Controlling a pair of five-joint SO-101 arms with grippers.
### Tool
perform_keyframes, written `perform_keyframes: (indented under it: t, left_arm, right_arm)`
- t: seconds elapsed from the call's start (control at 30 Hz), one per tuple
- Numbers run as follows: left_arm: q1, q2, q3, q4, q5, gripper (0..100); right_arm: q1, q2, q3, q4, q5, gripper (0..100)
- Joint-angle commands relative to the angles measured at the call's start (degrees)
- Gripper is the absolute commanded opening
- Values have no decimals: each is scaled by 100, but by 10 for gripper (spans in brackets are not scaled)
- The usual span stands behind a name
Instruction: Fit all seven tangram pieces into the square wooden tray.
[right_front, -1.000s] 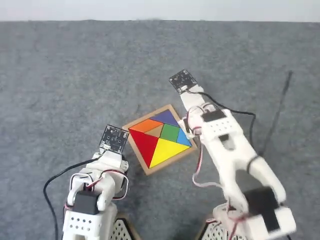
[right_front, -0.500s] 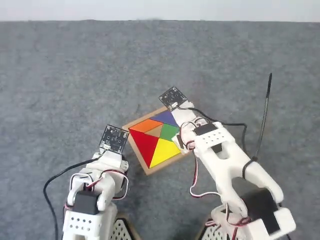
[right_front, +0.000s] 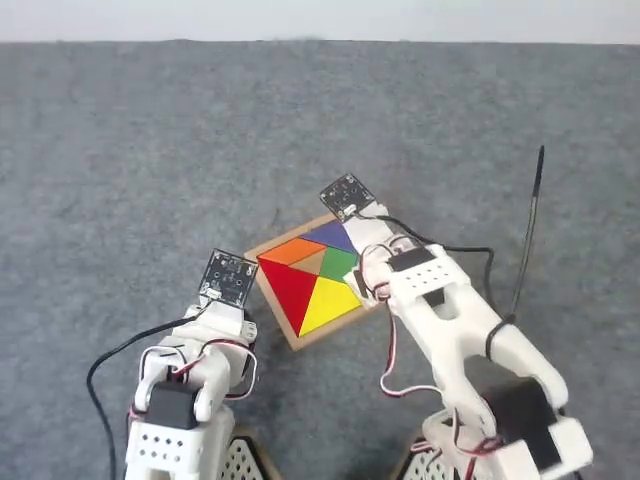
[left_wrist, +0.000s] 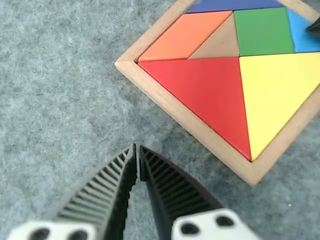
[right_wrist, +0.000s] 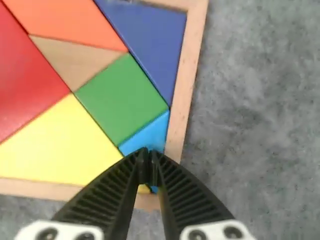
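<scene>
Seating seems the step: right gripper (right_wrist: 148, 156), closed and empty, meets the light-blue piece (right_wrist: 150, 134) at the tray (right_wrist: 189, 90) edge; next, a gentle press.

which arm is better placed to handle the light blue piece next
Right. The right gripper, shut, sits at the light blue piece by the tray rim; the left gripper, also shut, is over carpet outside the tray, on the red triangle's side.

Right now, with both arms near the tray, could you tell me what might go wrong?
The shut right pincer sits over the light blue piece beside the tray rim; a sideways drag could lift that piece or shift the tray. The shut left pincer hangs close to the tray's edge; advancing may knock it.
</scene>
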Motion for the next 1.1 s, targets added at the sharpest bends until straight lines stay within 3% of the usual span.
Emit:
perform_keyframes:
  t: [0.0,0.27,1.07]
  left_arm:
    - [-26,-123,-66,26,26,13]
    - [-26,-123,-66,26,26,13]
    - [-26,-123,-66,26,26,13]
  right_arm:
    - [286,-884,510,-321,-79,6]
    - [444,-2668,1644,-699,-62,7]
    - [435,-5991,4554,-1262,-18,9]
